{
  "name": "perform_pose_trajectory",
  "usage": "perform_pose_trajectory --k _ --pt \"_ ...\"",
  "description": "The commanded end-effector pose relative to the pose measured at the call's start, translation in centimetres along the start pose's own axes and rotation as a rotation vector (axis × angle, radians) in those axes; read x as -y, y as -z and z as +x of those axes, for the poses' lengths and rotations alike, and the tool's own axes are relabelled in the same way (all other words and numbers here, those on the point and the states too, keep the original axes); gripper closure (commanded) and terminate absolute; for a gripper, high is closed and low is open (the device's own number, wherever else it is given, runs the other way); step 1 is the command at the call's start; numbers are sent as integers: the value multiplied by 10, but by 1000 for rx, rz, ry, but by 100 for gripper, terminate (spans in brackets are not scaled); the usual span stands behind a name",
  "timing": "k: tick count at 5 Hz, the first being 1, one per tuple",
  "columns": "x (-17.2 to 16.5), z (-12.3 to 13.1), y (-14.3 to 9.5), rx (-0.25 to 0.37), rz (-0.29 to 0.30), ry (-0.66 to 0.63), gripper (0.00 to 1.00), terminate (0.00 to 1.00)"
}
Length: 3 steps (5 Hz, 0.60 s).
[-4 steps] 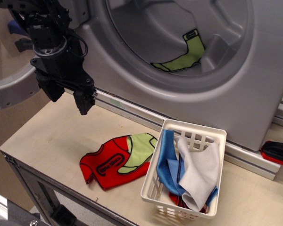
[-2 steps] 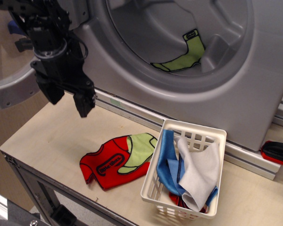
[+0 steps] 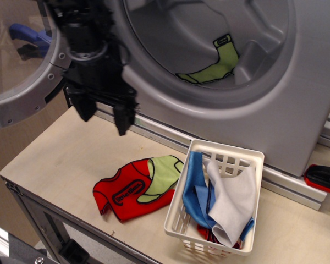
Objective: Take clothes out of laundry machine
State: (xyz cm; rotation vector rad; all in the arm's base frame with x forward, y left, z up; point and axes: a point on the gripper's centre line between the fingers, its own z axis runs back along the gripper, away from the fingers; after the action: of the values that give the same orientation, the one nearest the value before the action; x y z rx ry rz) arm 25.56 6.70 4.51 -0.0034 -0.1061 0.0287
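The lime-green garment with black edging (image 3: 217, 65) lies inside the ribbed drum of the grey laundry machine (image 3: 297, 104), low in the wide round opening. The round windowed door (image 3: 19, 82) stands open at the left. My black gripper (image 3: 103, 116) hangs open and empty over the table's left part, in front of the machine's lower left face, well left of and below the garment. Its two fingers point down.
A red garment with black logo and green panel (image 3: 138, 187) lies flat on the table below the gripper. A white slotted basket (image 3: 181, 220) holding blue and white cloths stands at the front right. A red-black object (image 3: 323, 179) lies at the right edge.
My gripper has moved to the right, from over the table's left end toward the machine's opening. It stays open. The clothes have not moved.
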Motion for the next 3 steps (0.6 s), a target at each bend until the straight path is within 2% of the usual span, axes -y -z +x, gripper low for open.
perform_pose_trajectory --k 1,3 --pt "31 49 -42 93 7 98 0 0" --pt "46 92 -45 295 48 222 0 0"
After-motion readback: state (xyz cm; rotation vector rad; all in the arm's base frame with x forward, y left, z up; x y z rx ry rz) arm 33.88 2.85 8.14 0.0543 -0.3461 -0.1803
